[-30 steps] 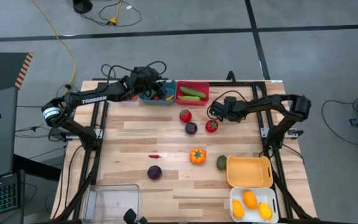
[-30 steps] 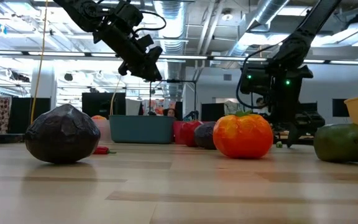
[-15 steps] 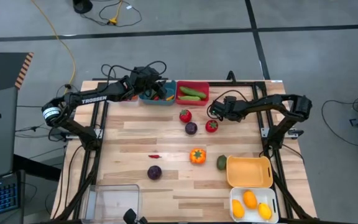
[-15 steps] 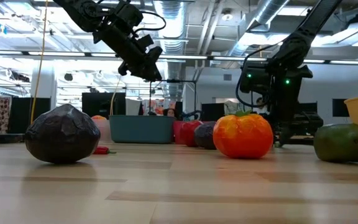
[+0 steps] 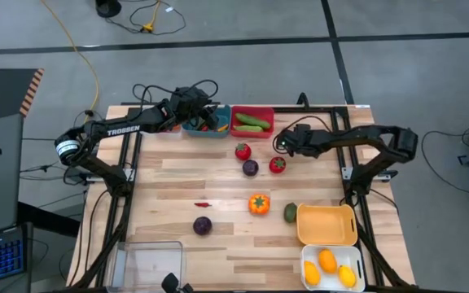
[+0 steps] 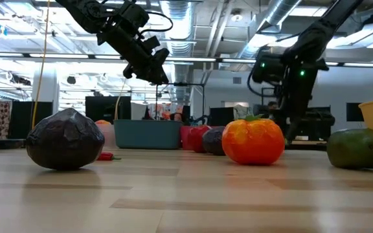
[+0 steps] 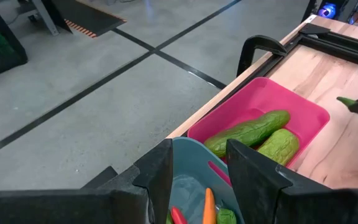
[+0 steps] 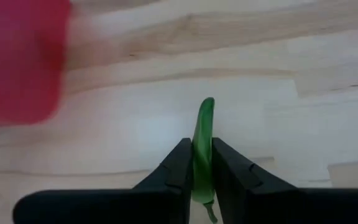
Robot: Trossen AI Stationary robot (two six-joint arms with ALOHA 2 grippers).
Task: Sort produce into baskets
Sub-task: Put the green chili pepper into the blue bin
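Note:
My right gripper [image 5: 282,146] hovers beside a red tomato [image 5: 277,165], shut on a slim green chili pepper [image 8: 202,124]. Another red tomato [image 5: 243,150], a purple fruit [image 5: 251,168], an orange pepper [image 5: 259,203], a green fruit [image 5: 290,212], a purple ball [image 5: 203,225] and a small red chili [image 5: 202,204] lie on the table. My left gripper [image 5: 204,114] waits open above the teal basket [image 5: 194,126]. The red basket [image 5: 252,130] next to it holds two cucumbers [image 7: 253,132]. My right gripper pinches the green chili between its two fingers [image 8: 178,163], on the half toward the stem [image 8: 202,155]. The pointed tip [image 8: 207,106] sticks out past the fingertips. The fingers slant down from the table's right side. The chili is lifted clear of the table.
An orange-yellow basket [image 5: 326,236] and a white basket [image 5: 332,281] with yellow-orange fruits stand at the near right. A clear basket [image 5: 147,264] stands at the near left. Bare wood lies at the left and in the middle.
My right gripper has shut on the green chili and risen a little, lifting it off the table. My left gripper has stayed still above the teal basket.

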